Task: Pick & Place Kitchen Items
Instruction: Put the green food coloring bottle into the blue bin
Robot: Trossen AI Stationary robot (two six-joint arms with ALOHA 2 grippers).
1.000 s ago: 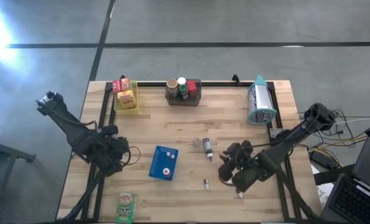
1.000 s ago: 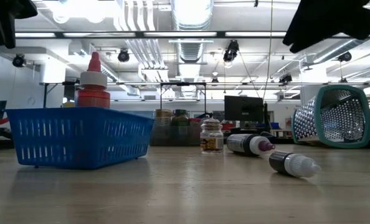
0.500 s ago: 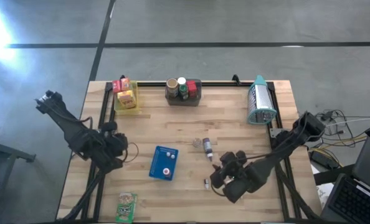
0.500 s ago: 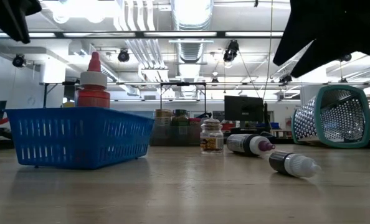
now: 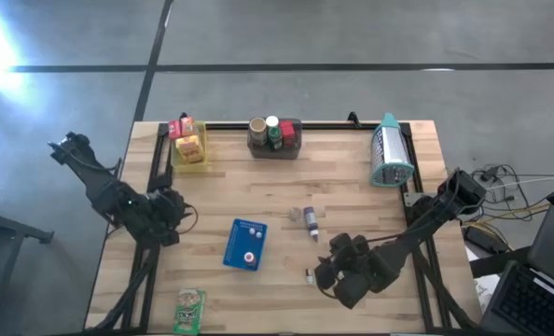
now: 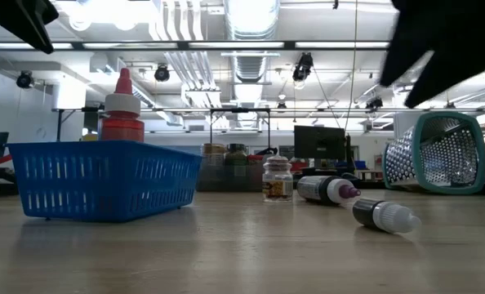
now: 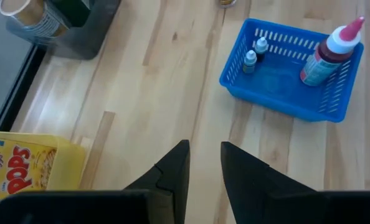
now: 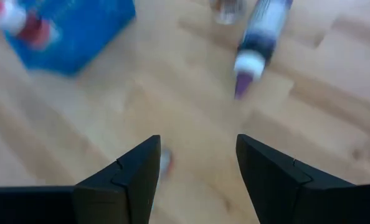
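A tiny white-capped bottle lies on its side on the wood near the front edge. My right gripper hangs open just above it; in the right wrist view the bottle peeks out beside one finger, untouched. A dark bottle with a purple tip and a small jar lie farther in. The blue tray holds a red bottle and two tiny bottles. My left gripper is partly open and holds nothing, raised over the table's left side.
A yellow bin with boxes and a grey bin with cans stand at the far edge. A metal mesh holder with a teal rim lies at the far right. A green packet lies at the near left corner.
My right gripper has swung toward the table's left and near edge and has come down over the tiny bottle. My left gripper has drawn back a little toward the table's far left. Nothing on the table has moved.
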